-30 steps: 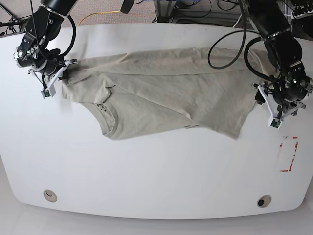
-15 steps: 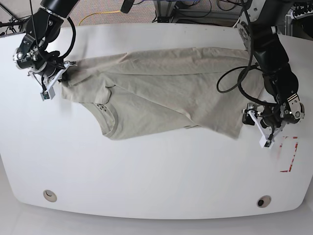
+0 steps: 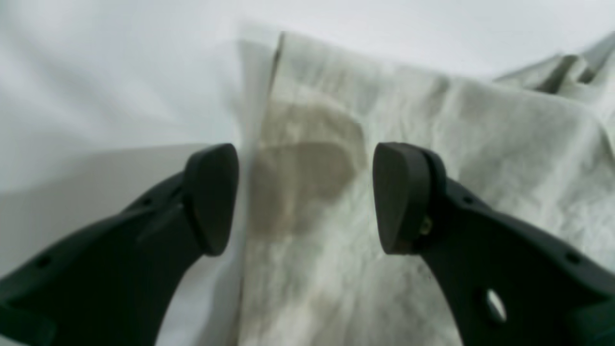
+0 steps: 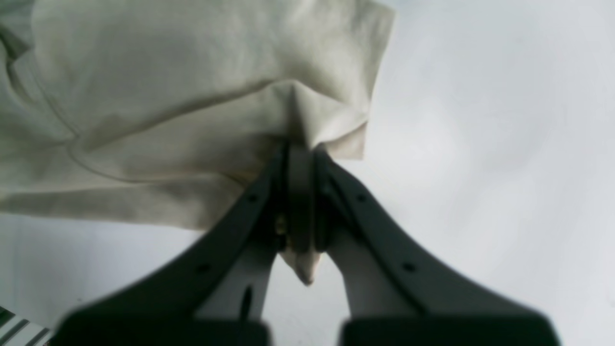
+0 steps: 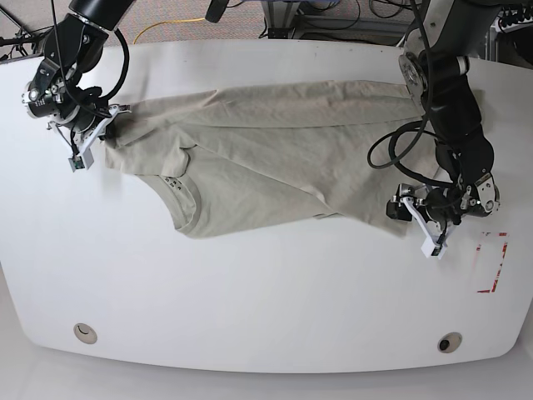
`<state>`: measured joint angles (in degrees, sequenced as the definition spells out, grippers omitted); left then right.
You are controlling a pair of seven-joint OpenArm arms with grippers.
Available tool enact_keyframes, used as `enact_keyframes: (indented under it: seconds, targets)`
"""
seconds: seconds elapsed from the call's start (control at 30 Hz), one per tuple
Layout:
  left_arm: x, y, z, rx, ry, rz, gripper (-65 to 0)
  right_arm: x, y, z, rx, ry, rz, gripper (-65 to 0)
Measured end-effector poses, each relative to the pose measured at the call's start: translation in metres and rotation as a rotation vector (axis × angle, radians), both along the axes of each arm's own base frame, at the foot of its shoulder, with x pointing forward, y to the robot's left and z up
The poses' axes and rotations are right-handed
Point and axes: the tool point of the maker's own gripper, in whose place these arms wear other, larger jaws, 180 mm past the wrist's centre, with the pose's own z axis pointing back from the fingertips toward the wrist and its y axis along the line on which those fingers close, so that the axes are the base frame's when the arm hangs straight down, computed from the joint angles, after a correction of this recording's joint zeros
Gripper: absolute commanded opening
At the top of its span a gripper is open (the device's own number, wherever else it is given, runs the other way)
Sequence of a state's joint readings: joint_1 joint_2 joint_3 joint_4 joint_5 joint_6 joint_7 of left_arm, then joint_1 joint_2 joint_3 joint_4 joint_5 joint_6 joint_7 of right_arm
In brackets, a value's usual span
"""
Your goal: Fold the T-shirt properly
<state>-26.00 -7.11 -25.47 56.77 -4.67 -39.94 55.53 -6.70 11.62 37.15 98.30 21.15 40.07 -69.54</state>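
The pale beige T-shirt (image 5: 275, 158) lies crumpled across the white table (image 5: 266, 292), its collar (image 5: 179, 196) toward the front left. At the shirt's left end, my right gripper (image 5: 107, 132) is shut on a bunched fold of the fabric; the right wrist view shows the T-shirt (image 4: 192, 96) pinched in the right gripper (image 4: 300, 154). My left gripper (image 5: 405, 211) is open at the shirt's front right corner. In the left wrist view the left gripper (image 3: 305, 197) straddles the hem edge of the T-shirt (image 3: 432, 144), one fingertip (image 3: 211, 197) over bare table, the other over cloth.
A red-marked rectangle (image 5: 491, 262) lies on the table to the right of the left gripper. Two round holes (image 5: 84, 333) (image 5: 450, 342) sit near the front edge. Cables, one of them yellow (image 5: 166, 25), run behind the table's far edge.
My left arm has swung down and leftward from the shirt's right edge to its front right corner, jaws still open. My right gripper has kept its hold and barely moved.
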Motion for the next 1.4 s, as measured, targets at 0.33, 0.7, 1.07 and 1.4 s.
enact_keyframes:
  seconds: [0.33,0.7,1.07,1.4]
  targets:
    - [-0.001,-0.013,-0.004,-0.023,0.003,-0.009,-57.2,0.006,0.0,0.004,0.001,-0.017,-0.001,-65.0]
    - [-0.002,-0.021,-0.006,0.004,0.016,-0.053,-65.0,0.013,0.0,0.008,0.002,-0.033,0.0,-65.0]
    - [0.009,0.015,0.062,0.176,-0.096,-0.021,-65.0,0.033,-0.002,0.023,-0.006,-0.086,0.002,-65.0]
    - [0.012,0.037,0.147,0.348,-0.277,0.026,-65.0,0.084,0.0,0.064,-0.026,-0.211,0.029,-65.0]
